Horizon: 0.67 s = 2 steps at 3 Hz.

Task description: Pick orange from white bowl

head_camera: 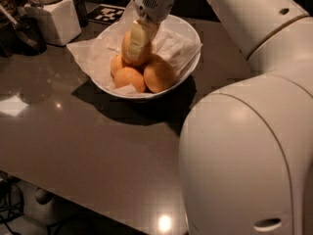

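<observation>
White lidded canister (53, 22), patterned black-and-white tag (108, 13) – glossy grey tabletop (88, 151)

White bowl (191, 65) sat on the table (73, 141), rear centre, w/ paper (93, 53) lining it and lapping over its left rim. Gripper (137, 51) hung over the bowl's rear-left part, closed round the orange (145, 54), which sat above the other oranges (159, 76) in the bowl. Canister (54, 21) stood on the table to the left of & behind the bowl, apart from it.

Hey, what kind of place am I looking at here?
Probably a kitchen or break room, maybe a test setup: a smooth grey counter, a white bowl of oranges, a lidded white canister and a printed marker tag. The robot's gripper is down in the bowl at the top orange.
</observation>
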Motion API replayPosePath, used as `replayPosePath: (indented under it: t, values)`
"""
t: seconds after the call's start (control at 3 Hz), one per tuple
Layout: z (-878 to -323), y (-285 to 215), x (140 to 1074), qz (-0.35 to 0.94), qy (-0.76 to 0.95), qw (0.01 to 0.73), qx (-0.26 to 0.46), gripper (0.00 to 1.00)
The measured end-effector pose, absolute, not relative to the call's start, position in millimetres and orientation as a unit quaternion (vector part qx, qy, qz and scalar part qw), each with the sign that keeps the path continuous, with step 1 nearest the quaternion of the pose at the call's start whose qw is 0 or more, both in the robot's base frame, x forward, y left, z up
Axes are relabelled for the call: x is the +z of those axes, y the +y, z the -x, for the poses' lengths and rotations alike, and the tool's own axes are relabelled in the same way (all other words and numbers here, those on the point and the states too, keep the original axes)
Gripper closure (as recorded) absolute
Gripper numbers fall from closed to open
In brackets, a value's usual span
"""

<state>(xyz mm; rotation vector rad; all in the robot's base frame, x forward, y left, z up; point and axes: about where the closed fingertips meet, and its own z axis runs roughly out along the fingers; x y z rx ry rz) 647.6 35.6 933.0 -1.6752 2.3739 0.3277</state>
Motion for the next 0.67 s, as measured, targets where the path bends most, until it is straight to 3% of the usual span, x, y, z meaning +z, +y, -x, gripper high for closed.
replayPosePath:
  t: [0.33, 0.67]
  values:
    - [-647.6, 35.6, 933.0, 0.57, 0.807, 0.109, 0.111, 0.82]
    - [-647.6, 35.6, 933.0, 0.57, 0.807, 0.109, 0.111, 0.58]
